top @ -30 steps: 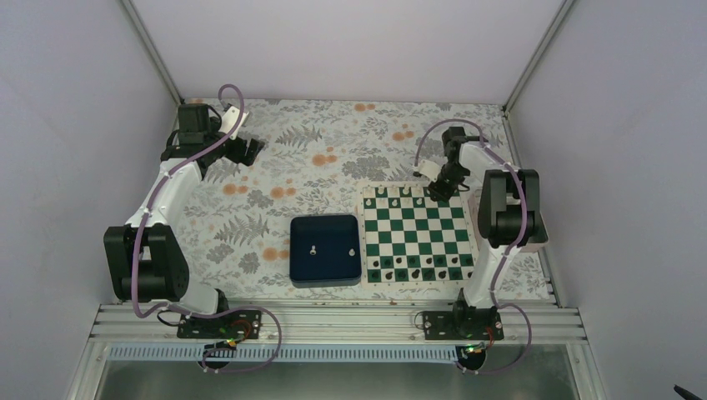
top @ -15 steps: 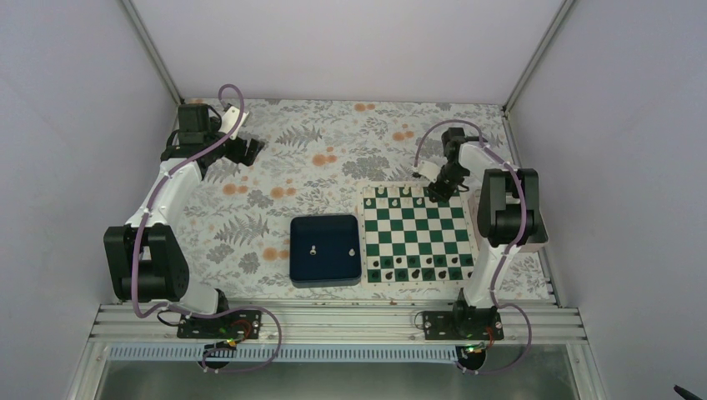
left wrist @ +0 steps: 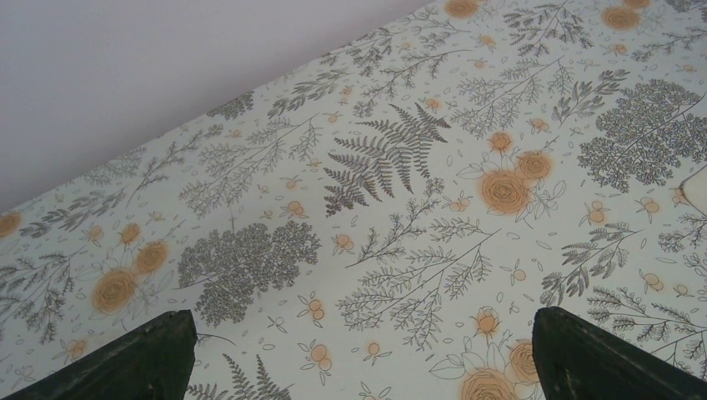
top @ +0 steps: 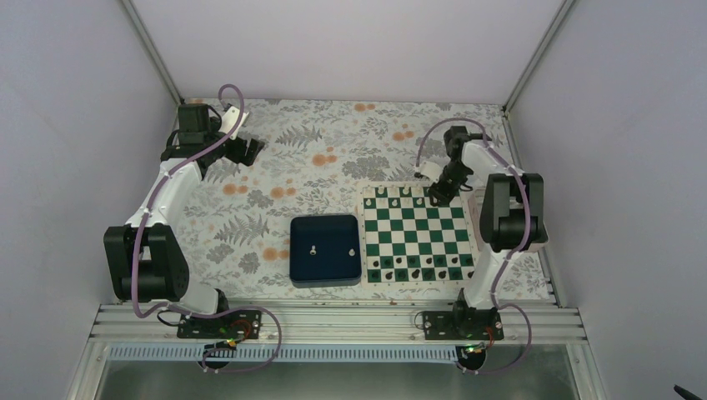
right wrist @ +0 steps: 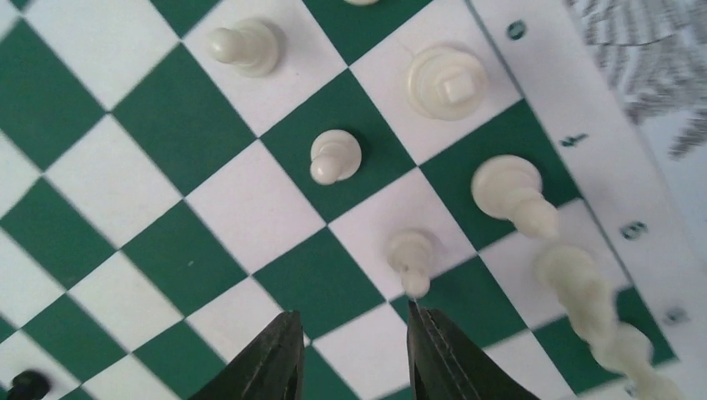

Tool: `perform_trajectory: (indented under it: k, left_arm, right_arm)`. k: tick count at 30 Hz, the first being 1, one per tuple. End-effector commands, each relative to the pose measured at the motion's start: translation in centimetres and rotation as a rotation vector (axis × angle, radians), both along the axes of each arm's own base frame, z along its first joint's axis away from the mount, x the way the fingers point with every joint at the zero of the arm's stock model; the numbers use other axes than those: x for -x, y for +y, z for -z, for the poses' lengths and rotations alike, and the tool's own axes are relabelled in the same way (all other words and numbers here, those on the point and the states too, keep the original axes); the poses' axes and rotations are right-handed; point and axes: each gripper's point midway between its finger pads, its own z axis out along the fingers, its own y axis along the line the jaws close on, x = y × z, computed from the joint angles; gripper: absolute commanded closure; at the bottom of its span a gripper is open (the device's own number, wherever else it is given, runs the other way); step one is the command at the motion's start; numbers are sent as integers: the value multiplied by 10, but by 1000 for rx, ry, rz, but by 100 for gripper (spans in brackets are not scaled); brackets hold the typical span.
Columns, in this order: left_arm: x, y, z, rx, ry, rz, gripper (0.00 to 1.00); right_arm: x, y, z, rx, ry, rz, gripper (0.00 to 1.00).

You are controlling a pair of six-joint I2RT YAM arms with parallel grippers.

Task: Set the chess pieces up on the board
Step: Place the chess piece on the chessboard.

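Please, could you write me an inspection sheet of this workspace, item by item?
surface: floral-patterned tablecloth, flat.
job's things: green-and-white checked chessboard at right; small white plastic chess pieces stand on its far rows; two more are in the dark blue square tray.
also for the job: small black chess pieces on the board's two near rows.
grippers: left gripper open over bare cloth; right gripper open above the board, nothing held.
cables: purple cables run along both arms.
surroundings: pale enclosure walls; metal rail at near edge.
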Motion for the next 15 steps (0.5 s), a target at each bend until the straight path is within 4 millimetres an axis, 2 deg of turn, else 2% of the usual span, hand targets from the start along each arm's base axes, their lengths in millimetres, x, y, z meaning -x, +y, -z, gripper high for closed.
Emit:
perform_trajectory:
  k: [1,4,8,12,15]
  left_arm:
    - [-3,-1,-7,-1,-23,11,0]
    - [-3,-1,-6,0,-21,11,0]
    - [-3,-1,-7,0,-20,11,0]
    - [-2,0,-9,-2,-27,9,0]
    - [-2,-1,-9,-1,-26,10,0]
  right_arm:
    - [-6,0,-61,-4,-107,21,65]
    - [-3,15,-90,17,-157,-11,65]
    - [8,59,-112,46,-208,-109,64]
    - [25,124,-123,16,-238,-242,64]
    - [54,174,-113,11,-211,-381,64]
